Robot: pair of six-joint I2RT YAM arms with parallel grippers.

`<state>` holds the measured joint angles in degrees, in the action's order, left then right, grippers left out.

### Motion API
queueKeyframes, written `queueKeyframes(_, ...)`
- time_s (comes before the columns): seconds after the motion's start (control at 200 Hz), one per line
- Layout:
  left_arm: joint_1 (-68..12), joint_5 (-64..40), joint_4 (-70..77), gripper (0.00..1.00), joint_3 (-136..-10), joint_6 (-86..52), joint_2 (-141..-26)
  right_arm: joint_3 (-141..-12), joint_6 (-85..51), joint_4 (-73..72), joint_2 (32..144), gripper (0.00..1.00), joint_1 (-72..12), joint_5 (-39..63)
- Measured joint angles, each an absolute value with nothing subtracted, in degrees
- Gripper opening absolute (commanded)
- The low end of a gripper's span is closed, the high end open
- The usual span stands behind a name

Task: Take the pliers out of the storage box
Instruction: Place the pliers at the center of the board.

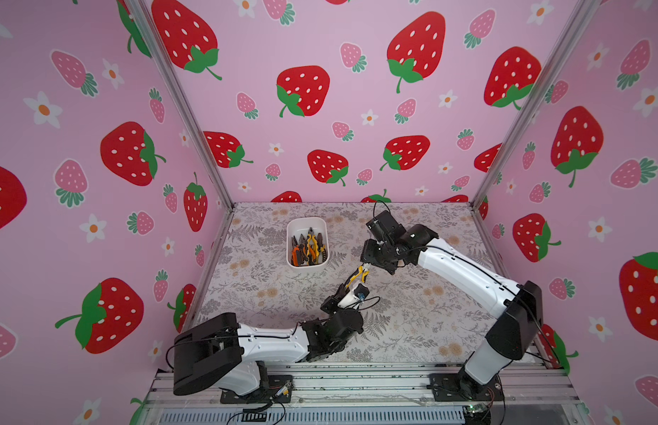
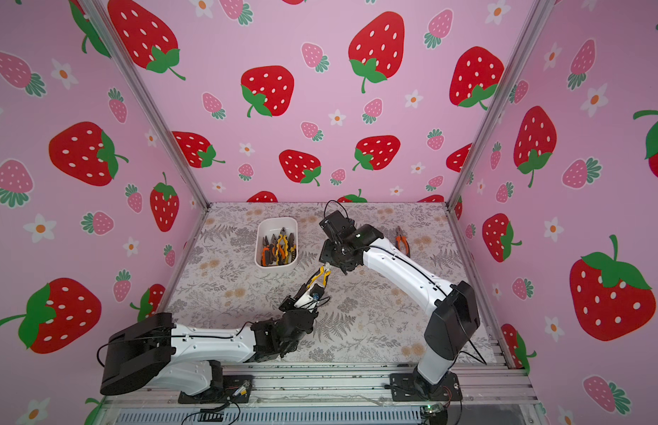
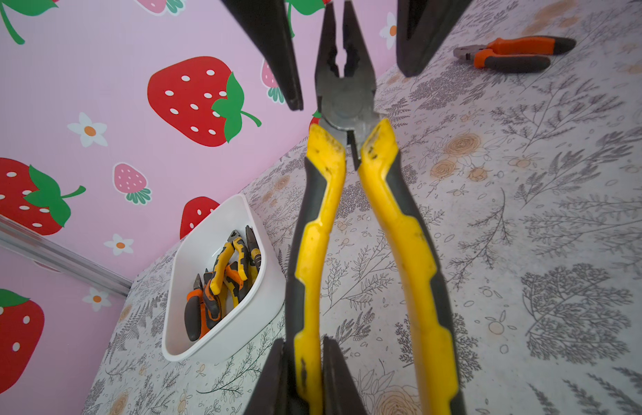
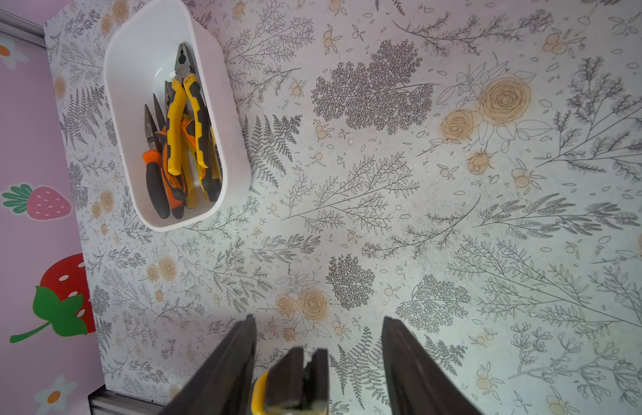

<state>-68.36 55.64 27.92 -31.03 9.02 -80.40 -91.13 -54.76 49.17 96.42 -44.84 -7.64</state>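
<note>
Near the box (image 1: 307, 265), off its near right corner and above the table (image 1: 412, 323), the left gripper (image 3: 304, 350) is clamped on one handle of the yellow pliers (image 3: 348, 107), whose nose sits between the half-spread fingers (image 3: 274, 54) of the right gripper (image 4: 318, 323), neither touching it. Inside the box the other pliers (image 4: 183, 143) lie heaped, while orange pliers (image 2: 403, 241) lie flat well right of it, beyond the right arm (image 2: 401, 265). Grey-and-tan floral print covers the table, and pink strawberry walls (image 1: 320, 44) close it on three sides.

Yellow-and-black pliers (image 3: 391, 215), white storage box (image 3: 247, 323), grey-and-tan floral table (image 3: 527, 215), pink strawberry-print walls (image 3: 96, 90)
</note>
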Motion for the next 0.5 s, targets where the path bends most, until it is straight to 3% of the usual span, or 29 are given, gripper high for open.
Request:
queueKeyframes(0.12,-68.4,56.0,28.2,0.00,-31.0,9.1,-80.4,-89.1,-56.3,47.7,96.1,0.53,-45.1,-7.1)
queueKeyframes(0.16,-68.4,55.9,28.2,0.00,-31.0,9.2,-80.4,-88.3,-56.7,47.2,95.9,0.44,-45.2,-6.9)
queueKeyframes(0.255,-68.4,56.1,28.0,0.00,-31.1,9.2,-80.4,-86.2,-58.3,45.3,95.0,0.42,-45.6,-6.0)
queueKeyframes(0.395,-68.5,56.1,28.0,0.00,-31.8,9.2,-81.1,-83.9,-60.5,42.7,92.9,0.31,-46.1,-6.0)
queueKeyframes(0.5,-68.6,56.4,28.2,0.00,-31.9,8.8,-81.1,-83.6,-62.2,41.8,92.2,0.13,-46.3,-6.2)
